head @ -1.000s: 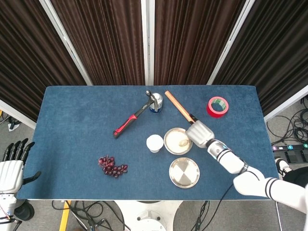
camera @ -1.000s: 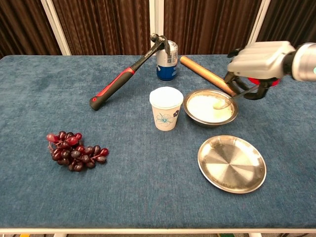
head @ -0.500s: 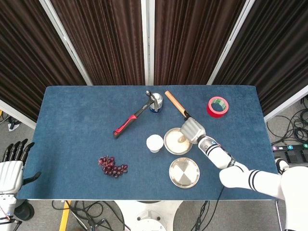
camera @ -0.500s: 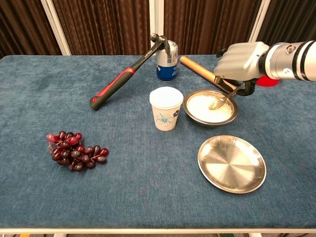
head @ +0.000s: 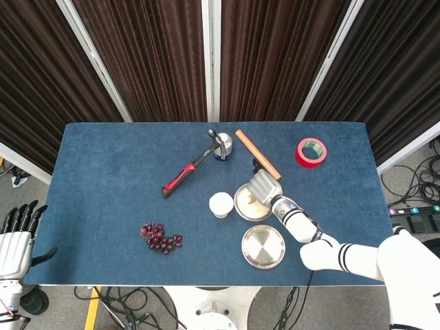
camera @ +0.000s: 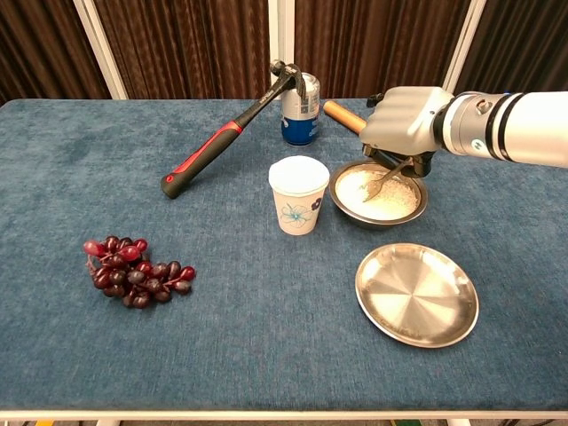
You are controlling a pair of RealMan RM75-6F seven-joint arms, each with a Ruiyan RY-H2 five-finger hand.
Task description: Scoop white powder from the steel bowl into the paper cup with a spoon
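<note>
The steel bowl (camera: 341, 193) of white powder (camera: 390, 199) stands right of the paper cup (camera: 298, 194), which has a floral print and looks white inside. My right hand (camera: 401, 124) hovers over the bowl's far side and holds a metal spoon (camera: 382, 180) whose tip dips into the powder. In the head view the same right hand (head: 262, 184) covers the bowl's (head: 242, 206) upper right, with the cup (head: 221, 204) just left. My left hand (head: 16, 239) hangs off the table's left edge, fingers spread, holding nothing.
An empty steel plate (camera: 416, 294) lies in front of the bowl. A red-handled hammer (camera: 209, 150) leans on a blue can (camera: 300, 110) behind the cup, beside a wooden rolling pin (camera: 342, 115). Red tape (head: 311, 151) sits far right; grapes (camera: 133, 271) lie front left.
My right hand has travelled left from the bowl's right side to over its far rim. The spoon came with it and now points down into the powder.
</note>
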